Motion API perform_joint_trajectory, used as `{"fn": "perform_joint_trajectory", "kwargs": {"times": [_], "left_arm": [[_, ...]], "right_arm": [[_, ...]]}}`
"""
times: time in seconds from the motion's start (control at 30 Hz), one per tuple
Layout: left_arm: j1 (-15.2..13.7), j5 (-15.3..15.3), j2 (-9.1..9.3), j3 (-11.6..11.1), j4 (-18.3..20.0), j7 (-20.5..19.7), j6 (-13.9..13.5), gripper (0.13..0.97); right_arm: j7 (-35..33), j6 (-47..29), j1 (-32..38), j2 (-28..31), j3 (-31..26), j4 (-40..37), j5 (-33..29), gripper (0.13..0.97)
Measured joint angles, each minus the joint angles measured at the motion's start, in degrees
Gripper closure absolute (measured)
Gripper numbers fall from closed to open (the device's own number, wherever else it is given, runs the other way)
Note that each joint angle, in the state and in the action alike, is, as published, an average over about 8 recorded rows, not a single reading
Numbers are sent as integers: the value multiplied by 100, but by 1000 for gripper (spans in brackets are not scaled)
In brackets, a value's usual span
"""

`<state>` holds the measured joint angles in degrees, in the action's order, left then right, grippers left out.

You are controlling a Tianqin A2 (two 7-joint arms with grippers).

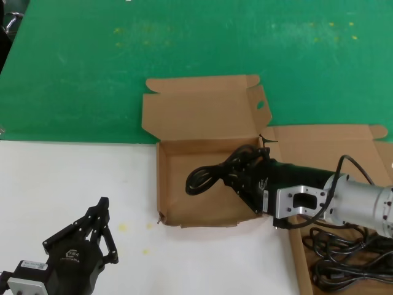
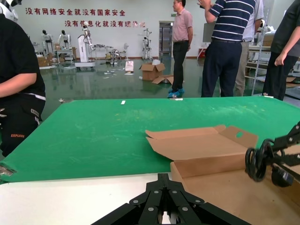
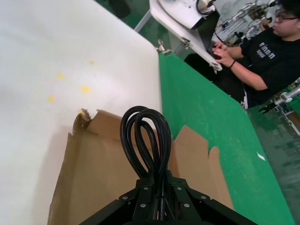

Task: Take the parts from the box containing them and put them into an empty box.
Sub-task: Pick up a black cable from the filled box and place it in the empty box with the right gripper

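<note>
**Over the empty box, one cord in hand**

Over the empty box [image 1: 175,203] is where I have the right gripper [image 1: 242,178] now, its fingers clamped on a coiled power cord [image 1: 212,173] whose loops stick out ahead of the jaws. The wrist camera shows those loops [image 3: 145,140] hanging above the bare cardboard floor, so I judge the cord is carried in but not yet let go. I see nothing lying in this box so far. At least a few more cords [image 1: 344,255] sit in the box containing them [image 1: 325,144], just beside it on my right, so most of the job looks to be left.

My right arm reaches in from the right, forearm nearly level across the source box, wrist aimed toward the middle of the empty one. The left gripper [image 1: 98,224] is parked low over the white table [image 1: 61,184], near the box's ragged front corner, fingers closed and holding nothing.
</note>
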<state>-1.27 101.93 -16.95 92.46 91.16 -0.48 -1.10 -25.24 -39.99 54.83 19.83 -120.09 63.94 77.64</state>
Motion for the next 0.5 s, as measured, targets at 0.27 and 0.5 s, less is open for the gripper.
{"fn": "perform_joint_trajectory", "kwargs": {"times": [0.27, 0.5], "left_arm": [[0, 0, 0, 0, 0, 0, 0, 965], [0, 0, 0, 0, 0, 0, 0, 965]], "right_arm": [[-584, 110, 91, -195, -109, -532, 28, 907], [-917, 189, 145, -303, -157, -768, 41, 907]]}}
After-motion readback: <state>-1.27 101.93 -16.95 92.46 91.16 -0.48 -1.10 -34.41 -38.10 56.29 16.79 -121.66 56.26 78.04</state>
